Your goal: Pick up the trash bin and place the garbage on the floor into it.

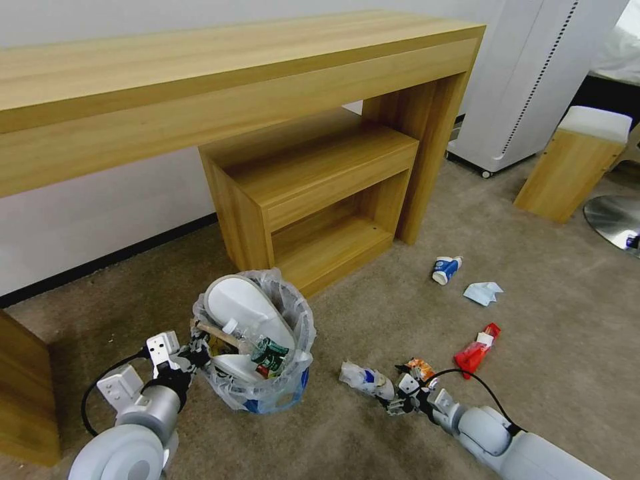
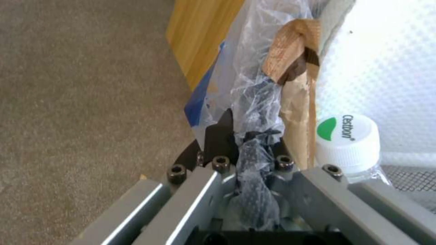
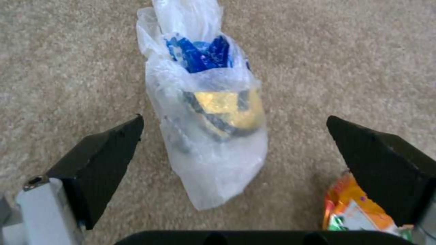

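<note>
Left gripper (image 1: 195,347) clamped on bin rim; right gripper (image 1: 398,399) wide open over a bagged wrapper.

The trash bin (image 1: 257,347) sat on the tan carpet (image 1: 373,313) in front of the wooden desk (image 1: 200,87), already stuffed: white slipper (image 1: 243,308), folded brown paper packaging (image 1: 270,352), capped bottle (image 2: 349,146). Left fingers were pinched shut on the bin's plastic liner (image 2: 254,112) at the near edge. Right arm was low at the floor, fingers (image 3: 97,160) spread either side of a clear bag with blue and yellow packaging (image 3: 209,112), not touching it. Orange wrapper (image 3: 352,211) just beside one fingertip. Farther out on the carpet: red wrapper (image 1: 477,350), tissue (image 1: 483,292), blue-white cup (image 1: 445,269).
</note>
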